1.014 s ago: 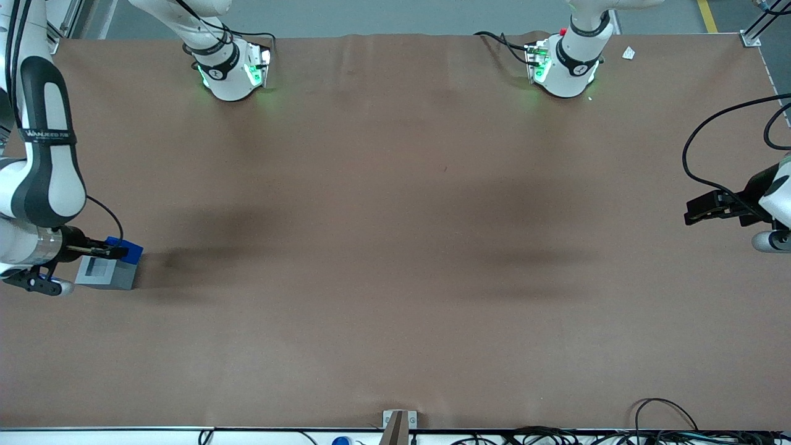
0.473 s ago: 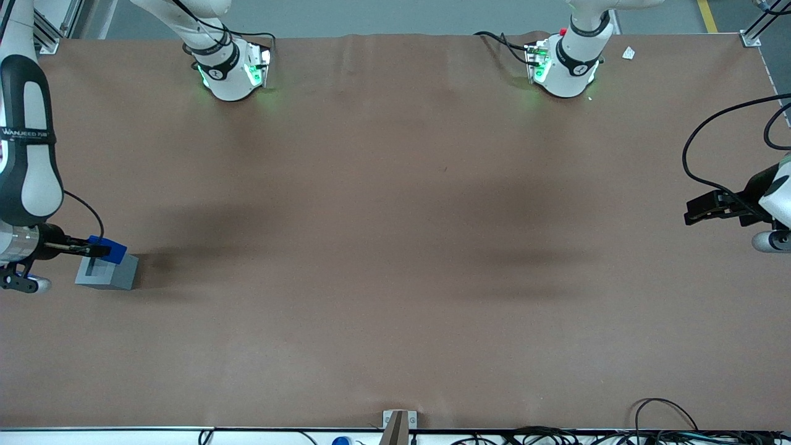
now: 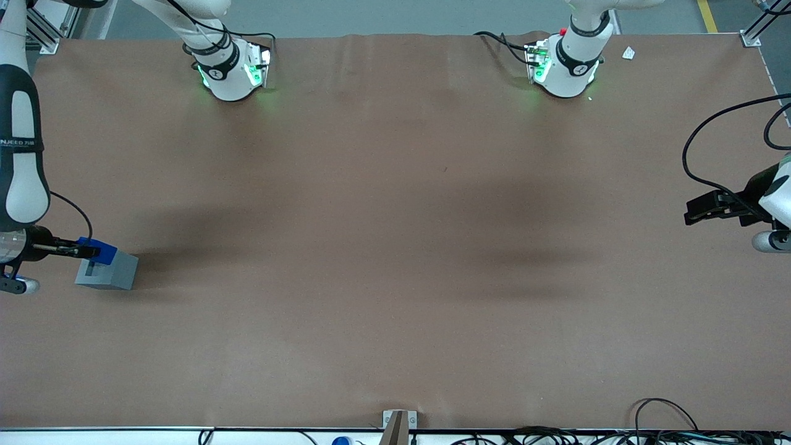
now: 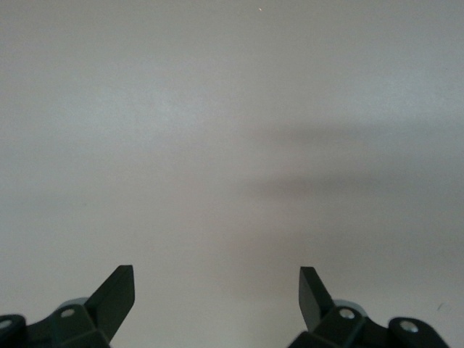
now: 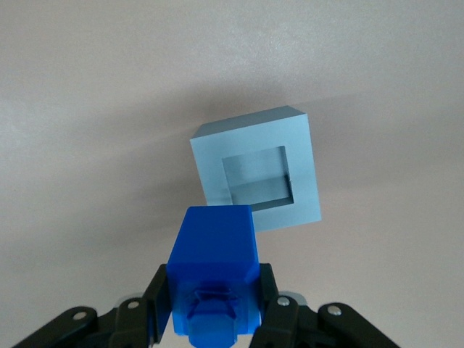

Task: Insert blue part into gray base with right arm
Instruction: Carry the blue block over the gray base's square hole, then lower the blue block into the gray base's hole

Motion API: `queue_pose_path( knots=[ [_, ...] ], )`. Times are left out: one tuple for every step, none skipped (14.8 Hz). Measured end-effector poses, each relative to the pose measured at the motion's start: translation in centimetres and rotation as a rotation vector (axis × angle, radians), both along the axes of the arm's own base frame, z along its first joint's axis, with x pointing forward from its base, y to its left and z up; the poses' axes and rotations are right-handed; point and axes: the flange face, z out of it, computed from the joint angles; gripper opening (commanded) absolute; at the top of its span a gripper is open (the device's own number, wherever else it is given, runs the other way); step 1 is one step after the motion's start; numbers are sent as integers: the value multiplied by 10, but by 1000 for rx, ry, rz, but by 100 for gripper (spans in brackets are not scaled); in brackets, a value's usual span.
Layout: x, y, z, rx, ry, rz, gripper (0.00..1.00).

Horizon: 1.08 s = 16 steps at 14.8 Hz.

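Right arm [image 3: 21, 154] at the working arm's end of the counter [image 3: 395, 247], forearm hanging down, the jaws [image 3: 83, 250] pointing nearly straight down over the base [image 3: 106, 272]. The jaws are clamped on the blue part [image 3: 99, 250], one finger [image 5: 161, 304] pressed to each flank. The part is held clear above the base, over the edge nearest the jaws, not yet in the square recess [image 5: 257, 177]. The base sits flat on the counter, recess upward, just ahead of the jaws.
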Motion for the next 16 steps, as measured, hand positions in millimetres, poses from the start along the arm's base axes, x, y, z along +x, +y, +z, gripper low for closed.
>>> queue_pose_path(
  knots=[
    [2,-3,-1,0,-2,7,1],
    [4,-7,-2,0,-5,12,1],
    [6,-9,-4,-1,-7,15,1],
    [7,-11,-5,-1,-7,17,1],
    [9,-12,-6,-1,-8,26,1],
    [10,-12,-7,2,-9,46,1],
    [11,-13,-8,5,-11,67,1],
    [11,-16,-9,8,-12,83,1],
    [11,-20,-11,9,-13,91,1],
    [11,-23,-12,10,-13,96,1],
    [11,-24,-13,11,-13,98,1],
    [12,-25,-13,11,-14,99,1],
    [13,-25,-13,10,-15,100,1],
    [14,-26,-14,11,-16,108,1],
    [15,-26,-15,13,-17,123,1],
    [16,-26,-17,15,-16,135,1]
  ],
)
